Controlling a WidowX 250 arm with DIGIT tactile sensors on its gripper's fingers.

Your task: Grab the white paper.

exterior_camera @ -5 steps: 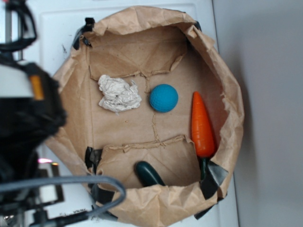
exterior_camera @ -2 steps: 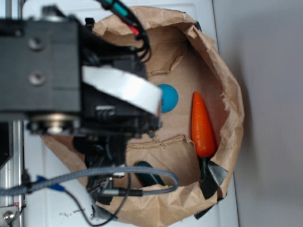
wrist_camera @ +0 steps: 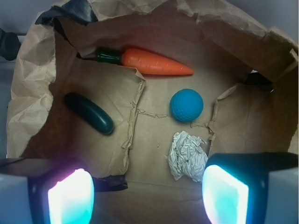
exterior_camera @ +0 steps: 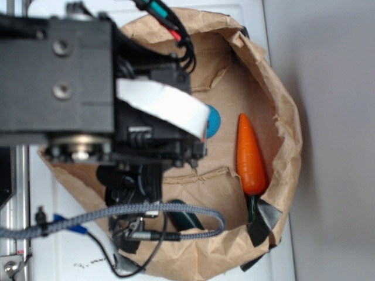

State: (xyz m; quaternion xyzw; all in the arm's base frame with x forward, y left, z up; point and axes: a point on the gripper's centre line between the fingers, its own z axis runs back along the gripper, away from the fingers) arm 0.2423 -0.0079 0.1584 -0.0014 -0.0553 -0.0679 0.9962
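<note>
While the arm blocks most of the exterior view, the wrist view looks straight down into an opened brown paper bag [wrist_camera: 32,93] and shows everything needed. The white paper [wrist_camera: 188,155] lies on the bag's floor, near the bottom of that view and right of centre, just beside the inner edge of the right finger. The gripper [wrist_camera: 148,192] has its two fingers spread wide, one at each lower corner of the wrist view, with nothing between them; the wad sits off to the right of their midline rather than centred.

Just beyond the wad, close but seemingly not touching, is a blue ball [wrist_camera: 186,105]. Farther off lie an orange toy carrot [wrist_camera: 156,62] along the far wall and a dark green cucumber-like piece [wrist_camera: 88,112] to the left, both well apart from the wad.

Judging by its creases and irregular outline, the wad should be very light, soft and springy: it will squash under the fingers rather than resist, and its rough surface should not slip. It is not fragile. The best hold looks to be across its thick middle, fingers straddling both sides, after shifting right so the wad is centred. Being so light, it could be nudged aside by the right finger, or the ball bumped, if the descent is off-line.
</note>
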